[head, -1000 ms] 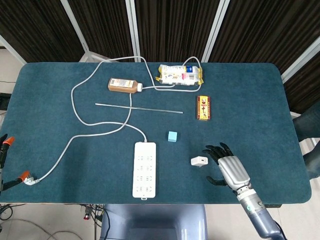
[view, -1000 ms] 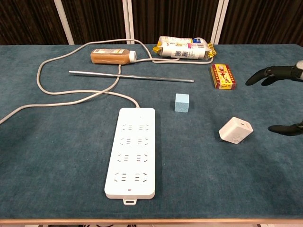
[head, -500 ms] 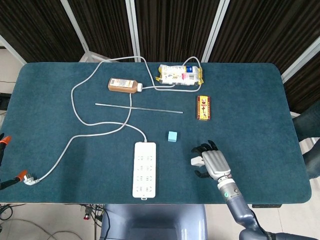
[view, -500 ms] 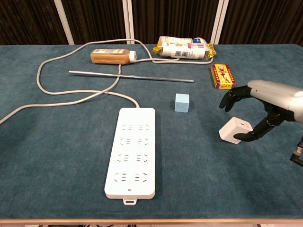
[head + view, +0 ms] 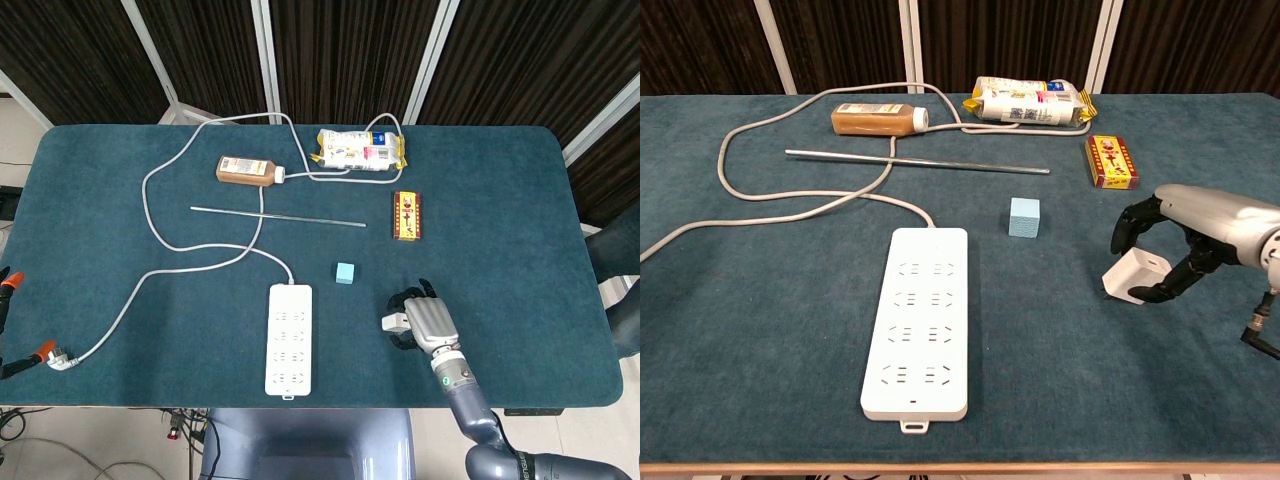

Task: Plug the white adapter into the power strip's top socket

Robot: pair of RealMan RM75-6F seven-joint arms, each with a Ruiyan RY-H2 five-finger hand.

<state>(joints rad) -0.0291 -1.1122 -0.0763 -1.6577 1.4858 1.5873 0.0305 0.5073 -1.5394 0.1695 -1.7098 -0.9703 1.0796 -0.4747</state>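
A dark teal surface (image 5: 120, 230) carries the things, seen from the robot's head and chest cameras. The white adapter (image 5: 1134, 276) lies near the right front of the surface, well apart from the white power strip (image 5: 920, 318), which lies lengthwise near the front centre with its cord (image 5: 150, 200) looping away to the far left.

A second ago the right hand (image 5: 1185, 240) waited open, off to the right of the adapter. It has since moved in over the adapter, and its fingers (image 5: 1130, 222) now curl down around it, dark fingertips on both sides of the white block. From the chest camera the fingers look to be touching the adapter, but I cannot tell whether the grip is firm; the adapter still rests on the surface, not lifted. The left hand is in view only at the left edge of the head camera's picture.

The grasp appears to be just forming, so most of the task remains: lifting, carrying the adapter left, and seating it in the strip's top socket (image 5: 929, 268), the one nearest the cord.

A small blue cube (image 5: 1024, 216) sits between adapter and strip, near the likely path.
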